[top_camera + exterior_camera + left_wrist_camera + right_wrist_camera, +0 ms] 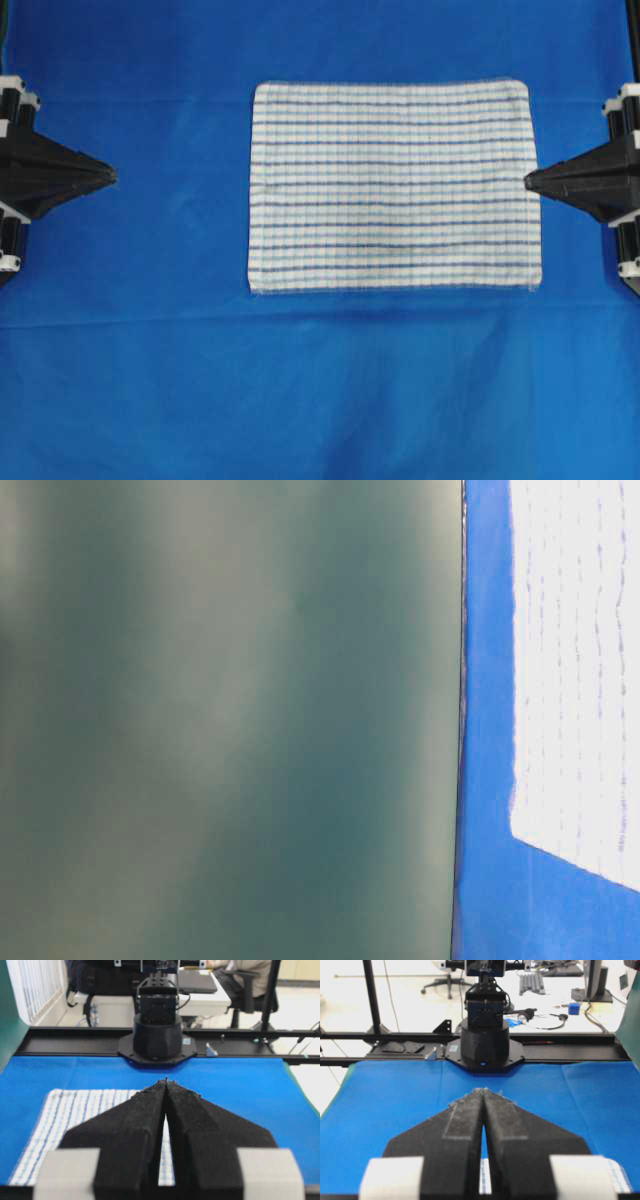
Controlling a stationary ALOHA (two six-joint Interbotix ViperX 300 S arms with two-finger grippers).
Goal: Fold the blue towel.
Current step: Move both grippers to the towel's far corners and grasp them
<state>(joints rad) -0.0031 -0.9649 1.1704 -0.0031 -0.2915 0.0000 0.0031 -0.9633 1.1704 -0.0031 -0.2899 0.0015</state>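
Note:
The blue towel (392,186), white with thin blue stripes, lies flat and unfolded in the middle of the blue table cloth (150,350). It also shows in the left wrist view as the towel (75,1110) and at the right of the table-level view as the towel (575,680). My left gripper (112,176) hovers at the left edge, well away from the towel, shut and empty. My right gripper (528,182) points at the towel's right edge, tips over its border, shut with nothing held. From the wrists, the left gripper (166,1081) and right gripper (483,1091) show their tips together.
The opposite arm bases stand at the far table edge: one base (157,1035) in the left wrist view, another base (484,1040) in the right wrist view. A dark green panel (230,720) fills most of the table-level view. Office desks and chairs lie beyond.

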